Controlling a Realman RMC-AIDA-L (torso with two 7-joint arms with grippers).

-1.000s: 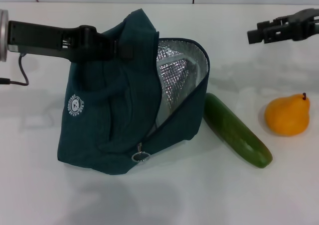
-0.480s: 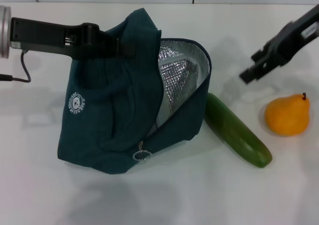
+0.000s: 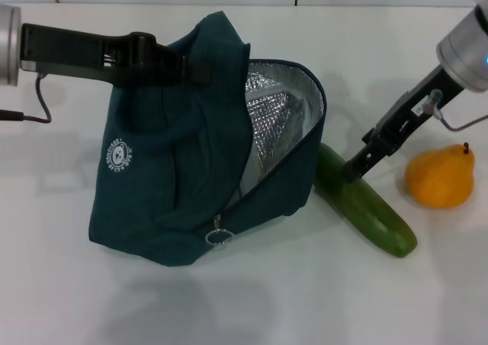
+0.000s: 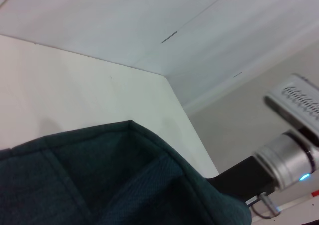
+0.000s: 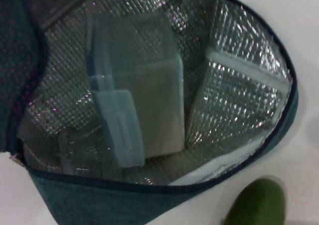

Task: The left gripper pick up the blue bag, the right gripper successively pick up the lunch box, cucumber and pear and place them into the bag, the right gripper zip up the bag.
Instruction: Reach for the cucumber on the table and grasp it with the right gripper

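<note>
Head view: the right hand [image 3: 352, 169] has been brought down from the upper right, at about two o'clock, to the upper end of the cucumber [image 3: 366, 202], where a second ago it hung high and well away. Its tips are now seen touching or just above the cucumber's upper end, close by the bag's open mouth; whether its fingers are apart or together cannot be told. The blue bag [image 3: 171, 185] is kept raised by the left hand [image 3: 200, 72], which is clamped on the fabric at the bag's top, at about eleven o'clock, and has hardly shifted. The pear [image 3: 440, 178] lies untouched on the counter [image 3: 290, 299] at three o'clock, well apart from the bag.

Left wrist view: only the bag's dark upper fabric is shown close up, with the right arm's silver wrist farther off; the left hand's own fingers are not seen.

Right wrist view: the lunch box [image 5: 137, 105] is seen already inside the bag, resting against the foil lining [image 5: 239, 80]; one end of the cucumber shows just outside the bag's rim.

From this it is judged that the first item is done and the cucumber pick is being started; pear and zip remain.
</note>
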